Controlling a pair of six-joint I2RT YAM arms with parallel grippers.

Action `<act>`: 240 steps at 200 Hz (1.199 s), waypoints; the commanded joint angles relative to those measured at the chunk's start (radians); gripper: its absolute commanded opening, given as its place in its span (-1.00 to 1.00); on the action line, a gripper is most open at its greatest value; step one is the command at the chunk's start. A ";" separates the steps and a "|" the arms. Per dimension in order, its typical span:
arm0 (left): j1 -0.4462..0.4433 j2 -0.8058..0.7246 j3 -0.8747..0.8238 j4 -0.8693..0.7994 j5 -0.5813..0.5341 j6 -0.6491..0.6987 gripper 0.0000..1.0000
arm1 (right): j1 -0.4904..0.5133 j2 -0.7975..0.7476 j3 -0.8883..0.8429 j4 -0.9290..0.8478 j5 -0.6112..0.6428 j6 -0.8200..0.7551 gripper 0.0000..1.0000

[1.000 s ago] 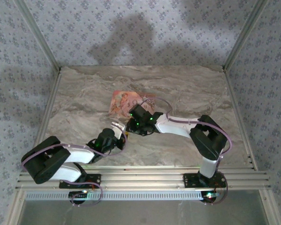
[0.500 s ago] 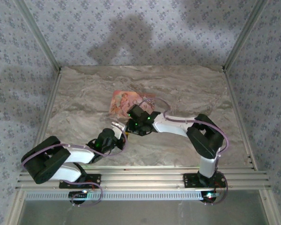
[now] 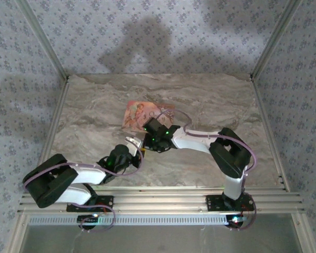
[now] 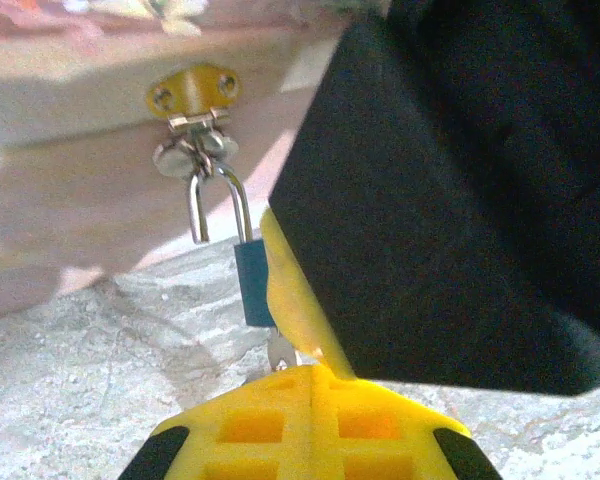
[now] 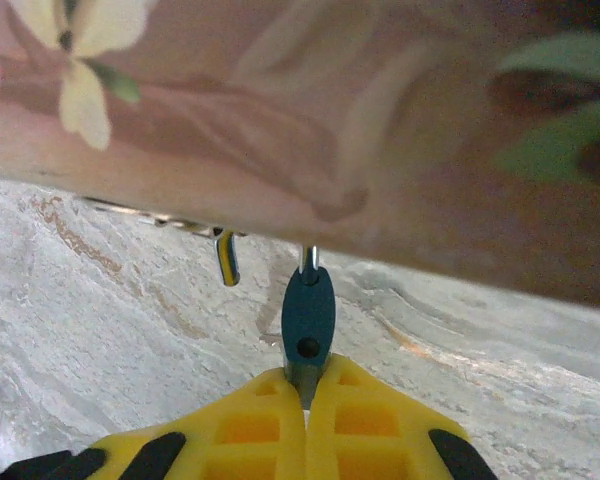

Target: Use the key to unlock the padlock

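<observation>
The padlock [image 4: 252,285], a tiny blue-teal body under a silver shackle [image 4: 215,205], hangs from the hasp [image 4: 192,92] of the pink floral box [image 3: 139,113]. In the right wrist view the padlock [image 5: 308,312] sits right at my right gripper [image 5: 307,385], whose yellow fingertips are shut on the key at its near end. In the left wrist view one right finger [image 4: 292,295] lies against the lock's side. My left gripper [image 4: 310,372] is shut just below the lock. A small silvery piece, apparently the key [image 4: 279,352], juts from its tips toward the lock's underside.
The box stands mid-table on the marbled table [image 3: 210,100]. Both arms meet at its near side, the left wrist [image 3: 118,157] and the right wrist [image 3: 158,134] close together. Patterned walls enclose the table.
The right gripper's jaws have closed onto the key, and its wrist has edged slightly left. The left arm has stayed put.
</observation>
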 commanded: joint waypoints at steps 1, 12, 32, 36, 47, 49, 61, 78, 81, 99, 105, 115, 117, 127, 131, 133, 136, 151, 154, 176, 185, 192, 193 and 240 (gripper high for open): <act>-0.006 -0.052 -0.005 -0.014 0.010 0.015 -0.73 | -0.009 -0.060 -0.063 0.004 0.019 -0.042 -1.00; -0.006 -0.082 -0.011 -0.034 0.006 0.014 -0.58 | -0.015 -0.080 -0.089 0.027 0.012 -0.068 -1.00; -0.005 -0.164 -0.030 -0.091 -0.022 0.005 -0.29 | -0.028 -0.116 -0.127 0.057 0.003 -0.108 -1.00; -0.004 -0.186 -0.036 -0.103 -0.029 0.002 -0.24 | -0.030 -0.123 -0.136 0.062 0.003 -0.115 -1.00; 0.002 -0.248 -0.050 -0.152 -0.049 -0.006 -0.14 | -0.037 -0.144 -0.156 0.076 -0.001 -0.133 -1.00; 0.005 -0.258 -0.053 -0.164 -0.050 -0.007 -0.13 | -0.037 -0.147 -0.159 0.079 -0.003 -0.138 -1.00; 0.019 -0.335 -0.058 -0.237 -0.057 -0.018 -0.08 | -0.045 -0.164 -0.171 0.084 -0.015 -0.160 -1.00; 0.045 -0.436 -0.061 -0.345 -0.055 -0.033 -0.05 | -0.055 -0.182 -0.180 0.069 -0.018 -0.172 -1.00; 0.051 -0.452 -0.061 -0.363 -0.055 -0.036 -0.05 | -0.058 -0.186 -0.183 0.069 -0.018 -0.168 -1.00; 0.076 -0.537 -0.068 -0.437 -0.046 -0.051 -0.04 | -0.071 -0.204 -0.211 0.099 -0.031 -0.126 -1.00; 0.081 -0.560 -0.074 -0.449 -0.045 -0.055 -0.03 | -0.074 -0.208 -0.219 0.111 -0.037 -0.109 -1.00; 0.089 -0.591 -0.086 -0.464 -0.045 -0.068 -0.03 | -0.077 -0.212 -0.226 0.132 -0.047 -0.085 -1.00; 0.090 -0.596 -0.088 -0.465 -0.045 -0.070 -0.03 | -0.077 -0.212 -0.227 0.135 -0.050 -0.079 -1.00; 0.097 -0.619 -0.099 -0.472 -0.045 -0.082 -0.03 | -0.077 -0.210 -0.229 0.156 -0.063 -0.064 -1.00; 0.096 -0.626 -0.101 -0.473 -0.044 -0.086 -0.03 | -0.076 -0.209 -0.229 0.163 -0.067 -0.058 -1.00; 0.096 -0.629 -0.102 -0.474 -0.043 -0.088 -0.02 | -0.076 -0.209 -0.229 0.167 -0.070 -0.054 -1.00; 0.098 -0.634 -0.104 -0.476 -0.044 -0.092 -0.02 | -0.076 -0.208 -0.228 0.172 -0.072 -0.048 -1.00; 0.099 -0.647 -0.108 -0.487 -0.041 -0.100 -0.02 | -0.074 -0.210 -0.233 0.200 -0.077 -0.017 -1.00; 0.099 -0.649 -0.108 -0.491 -0.040 -0.101 -0.02 | -0.074 -0.210 -0.235 0.207 -0.077 -0.009 -1.00; 0.099 -0.654 -0.093 -0.524 -0.041 -0.106 -0.02 | -0.071 -0.213 -0.271 0.275 -0.072 0.100 -1.00; 0.098 -0.653 -0.085 -0.538 -0.043 -0.108 -0.02 | -0.068 -0.208 -0.291 0.321 -0.071 0.153 -1.00; 0.098 -0.652 -0.077 -0.547 -0.047 -0.110 -0.02 | -0.066 -0.204 -0.306 0.355 -0.069 0.192 -1.00; 0.098 -0.652 -0.075 -0.548 -0.048 -0.110 -0.02 | -0.066 -0.203 -0.308 0.359 -0.068 0.197 -1.00; 0.098 -0.648 -0.066 -0.550 -0.047 -0.126 -0.01 | -0.029 -0.175 -0.303 0.409 0.021 0.293 -1.00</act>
